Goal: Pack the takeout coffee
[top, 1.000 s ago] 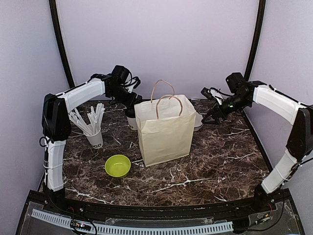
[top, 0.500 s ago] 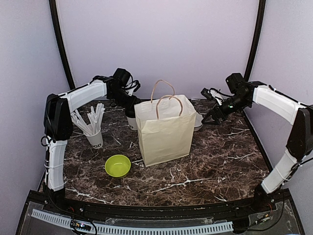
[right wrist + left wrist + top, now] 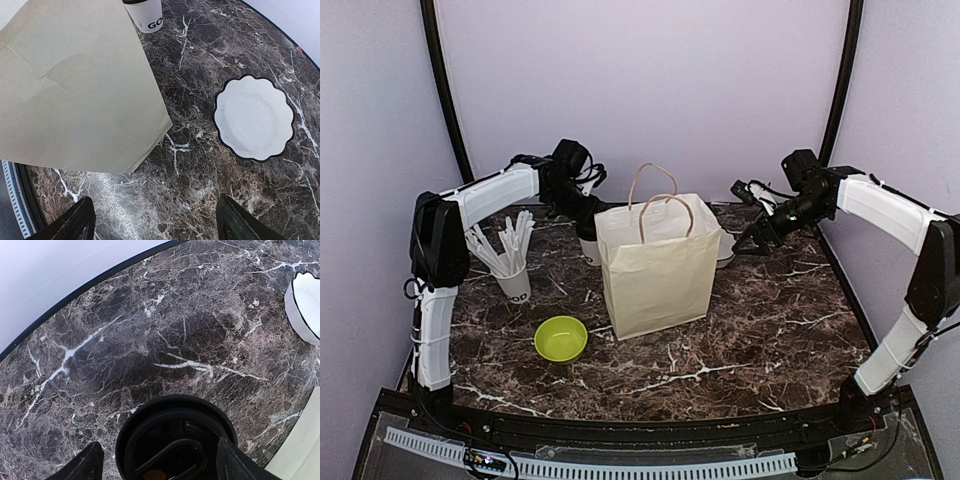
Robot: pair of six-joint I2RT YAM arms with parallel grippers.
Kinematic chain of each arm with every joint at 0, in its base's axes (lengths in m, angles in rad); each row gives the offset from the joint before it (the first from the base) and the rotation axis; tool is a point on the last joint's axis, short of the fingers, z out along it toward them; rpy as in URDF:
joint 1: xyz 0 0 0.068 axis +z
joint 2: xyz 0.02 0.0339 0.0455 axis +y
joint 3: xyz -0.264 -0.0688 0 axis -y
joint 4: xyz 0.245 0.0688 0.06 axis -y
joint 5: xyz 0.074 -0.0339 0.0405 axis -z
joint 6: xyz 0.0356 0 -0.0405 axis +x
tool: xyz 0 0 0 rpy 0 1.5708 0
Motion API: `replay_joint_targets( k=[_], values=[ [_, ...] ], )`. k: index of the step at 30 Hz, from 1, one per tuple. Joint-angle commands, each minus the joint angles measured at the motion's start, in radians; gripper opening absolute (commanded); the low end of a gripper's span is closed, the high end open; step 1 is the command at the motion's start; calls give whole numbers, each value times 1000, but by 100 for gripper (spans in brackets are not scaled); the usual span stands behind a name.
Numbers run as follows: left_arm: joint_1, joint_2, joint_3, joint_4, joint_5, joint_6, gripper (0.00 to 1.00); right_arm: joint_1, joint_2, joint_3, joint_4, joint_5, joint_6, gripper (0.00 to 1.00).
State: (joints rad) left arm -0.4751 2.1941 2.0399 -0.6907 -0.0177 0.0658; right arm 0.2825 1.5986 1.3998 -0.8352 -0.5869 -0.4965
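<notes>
Our left pincer (image 3: 160,452) stands apart astride the black-lidded coffee cup (image 3: 588,250), behind the paper bag (image 3: 655,270) on the worktop (image 3: 770,320); whether it touches the cup, we cannot judge. Right pincer (image 3: 155,220) gapes, holding nothing.

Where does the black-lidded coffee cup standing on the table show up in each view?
Top external: coffee cup behind the paper bag's left edge.
Left wrist: its black lid at bottom centre, between the left fingers.
Right wrist: at the top edge, beyond the bag.
Shared landmark: the paper bag, beside the cup in all three.
</notes>
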Motion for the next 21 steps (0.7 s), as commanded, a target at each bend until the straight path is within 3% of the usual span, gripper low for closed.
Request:
replay_joint_targets(
  k=[1, 21],
  values=[
    [-17, 4, -4, -52, -41, 28, 81, 4, -20, -9, 1, -19, 0, 84],
    [-20, -73, -14, -9, -14, -39, 87, 6, -14, -17, 4, -22, 1, 84]
  ],
)
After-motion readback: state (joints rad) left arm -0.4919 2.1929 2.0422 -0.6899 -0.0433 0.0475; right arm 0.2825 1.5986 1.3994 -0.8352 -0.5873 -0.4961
